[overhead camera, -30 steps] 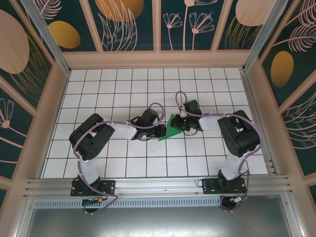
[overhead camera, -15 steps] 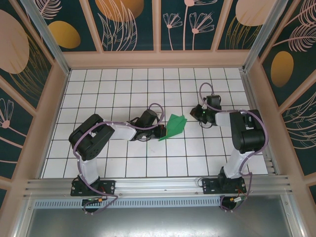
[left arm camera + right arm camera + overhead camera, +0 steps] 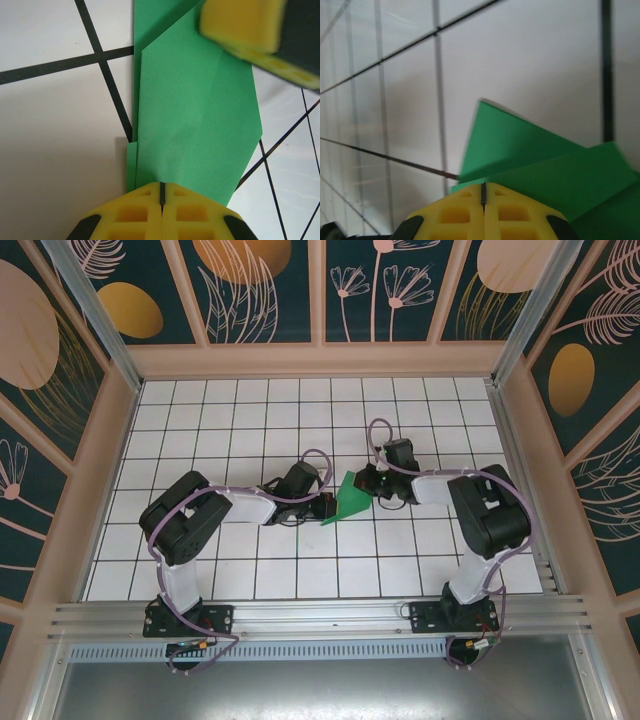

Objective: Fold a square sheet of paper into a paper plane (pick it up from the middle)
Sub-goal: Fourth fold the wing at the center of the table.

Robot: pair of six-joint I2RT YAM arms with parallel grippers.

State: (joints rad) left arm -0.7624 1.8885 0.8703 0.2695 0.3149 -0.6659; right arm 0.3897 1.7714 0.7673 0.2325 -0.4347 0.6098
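Both left gripper [image 3: 161, 187] and right gripper [image 3: 483, 186], jaws together, touch the paper plane [image 3: 195, 117] (green).

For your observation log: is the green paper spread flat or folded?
Folded: the green paper shows overlapping layers, diagonal creases and angled edges, not a plain square.

No legible text, label, brand, number or sign in any view. The markings seen are not writing: black grid lines on the white tabletop [image 3: 200, 420], and drawn leaves and flowers on the wall panels [image 3: 260, 290]. The green paper [image 3: 200, 125] is plain-faced.
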